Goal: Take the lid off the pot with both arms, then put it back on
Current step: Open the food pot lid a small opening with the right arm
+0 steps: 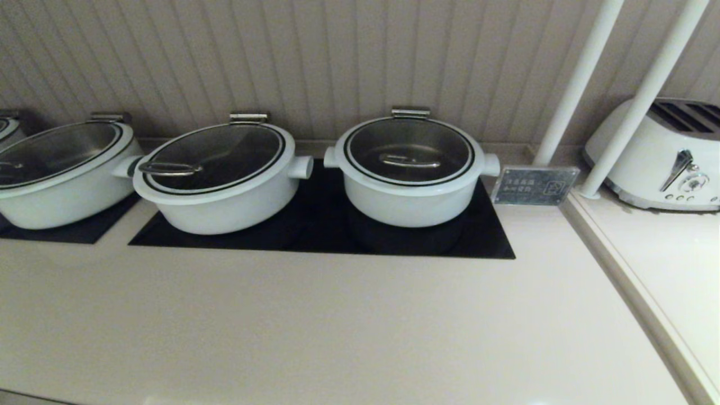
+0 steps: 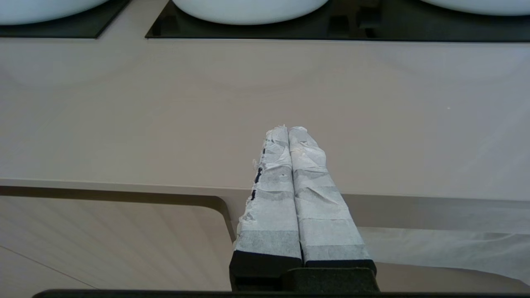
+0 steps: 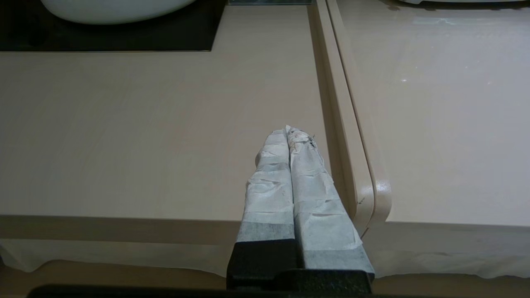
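Note:
The deep white pot [image 1: 410,197] stands on the black cooktop [image 1: 495,242], rightmost of the pots. Its glass lid [image 1: 409,147] with a centred arched wire handle [image 1: 409,162] sits closed on it. Neither arm shows in the head view. My left gripper [image 2: 288,129] is shut and empty, held over the counter's front edge, well short of the pots. My right gripper [image 3: 287,129] is shut and empty, over the counter's front edge beside the raised seam [image 3: 348,136]. The pot's underside shows at the far edge of the right wrist view [image 3: 112,10].
Two wider white pots [image 1: 219,180] [image 1: 62,174] with loop-handled glass lids stand to the left. A small sign [image 1: 534,185], two white posts [image 1: 579,79] and a white toaster [image 1: 658,152] are at the right. Beige counter [image 1: 337,326] lies before the cooktop.

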### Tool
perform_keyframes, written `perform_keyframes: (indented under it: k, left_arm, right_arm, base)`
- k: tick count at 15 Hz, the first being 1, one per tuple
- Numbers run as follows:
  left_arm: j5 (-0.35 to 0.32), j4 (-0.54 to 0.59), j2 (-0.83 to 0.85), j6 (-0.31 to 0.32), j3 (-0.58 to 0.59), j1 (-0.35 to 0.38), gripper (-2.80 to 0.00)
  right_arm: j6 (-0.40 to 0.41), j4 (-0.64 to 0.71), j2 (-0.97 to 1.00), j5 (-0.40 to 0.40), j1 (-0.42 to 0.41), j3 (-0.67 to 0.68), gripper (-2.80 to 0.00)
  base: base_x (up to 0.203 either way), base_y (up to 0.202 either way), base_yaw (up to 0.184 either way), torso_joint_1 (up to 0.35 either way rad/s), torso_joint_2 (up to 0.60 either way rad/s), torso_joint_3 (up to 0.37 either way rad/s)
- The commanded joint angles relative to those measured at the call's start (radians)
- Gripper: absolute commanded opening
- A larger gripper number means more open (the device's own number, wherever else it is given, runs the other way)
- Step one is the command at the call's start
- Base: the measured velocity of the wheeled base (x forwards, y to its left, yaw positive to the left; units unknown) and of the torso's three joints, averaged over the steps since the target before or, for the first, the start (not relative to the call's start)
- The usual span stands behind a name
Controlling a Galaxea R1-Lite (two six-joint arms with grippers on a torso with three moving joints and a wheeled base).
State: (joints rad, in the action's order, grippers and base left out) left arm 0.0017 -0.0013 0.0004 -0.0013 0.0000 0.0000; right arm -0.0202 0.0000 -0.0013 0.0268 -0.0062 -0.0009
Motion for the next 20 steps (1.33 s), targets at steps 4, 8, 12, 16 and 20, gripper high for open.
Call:
perform_keyframes:
  k: [4, 8, 12, 16, 20]
  left_arm:
    - [0.000, 0.000, 0.000, 0.001, 0.000, 0.000, -2.80]
    - [0.000, 0.000, 0.000, 0.001, 0.000, 0.000, -2.80]
    - [0.000, 0.000, 0.000, 0.003, 0.000, 0.000, -2.80]
    - [0.000, 0.000, 0.000, 0.003, 0.000, 0.000, -2.80]
    - [0.000, 0.000, 0.000, 0.003, 0.000, 0.000, -2.80]
  right_arm:
    - [0.009, -0.001, 0.001, -0.003, 0.000, 0.000, -2.80]
    - [0.063, -0.001, 0.001, -0.030, 0.000, 0.000, -2.80]
    - [0.089, 0.012, 0.037, -0.067, 0.008, -0.120, -2.80]
    - [0.090, -0.004, 0.304, -0.103, 0.020, -0.307, -2.80]
    - [0.096, -0.110, 0.614, -0.225, 0.029, -0.464, -2.80]
  base:
    - [0.000, 0.000, 0.000, 0.000, 0.00, 0.000]
    - [0.000, 0.000, 0.000, 0.000, 0.00, 0.000]
    - [0.000, 0.000, 0.000, 0.000, 0.00, 0.000]
    - [0.000, 0.000, 0.000, 0.000, 0.00, 0.000]
    - [0.000, 0.000, 0.000, 0.000, 0.00, 0.000]
